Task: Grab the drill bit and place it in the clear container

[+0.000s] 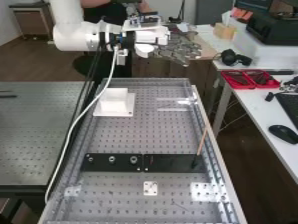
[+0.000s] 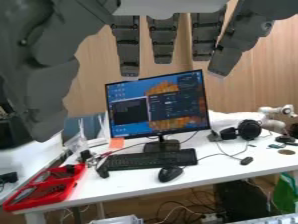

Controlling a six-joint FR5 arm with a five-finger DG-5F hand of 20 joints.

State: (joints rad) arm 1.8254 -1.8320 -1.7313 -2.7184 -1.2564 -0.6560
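Above the bench's far end, the hand (image 1: 178, 49) is held out to the right of the arm, open. In the wrist view the hand (image 2: 126, 47) has straight, spread fingers and a thumb with nothing between them. A clear, box-like container (image 1: 174, 104) lies near the bench's far right side, its outline faint. On the nearer part of the bench are black plates (image 1: 114, 161) with several small round metal pieces; I cannot tell whether one is the drill bit. A thin copper-coloured stick (image 1: 202, 141) with a dark lower end leans at the right plate's right end.
A white block on a base (image 1: 115, 102) stands at the bench's far left. A small white plate (image 1: 150, 188) lies nearer. To the right, a side table holds a red tray (image 1: 250, 79), a mouse (image 1: 284, 133) and headphones. A monitor (image 2: 157, 106) and keyboard (image 2: 151, 159) stand beyond.
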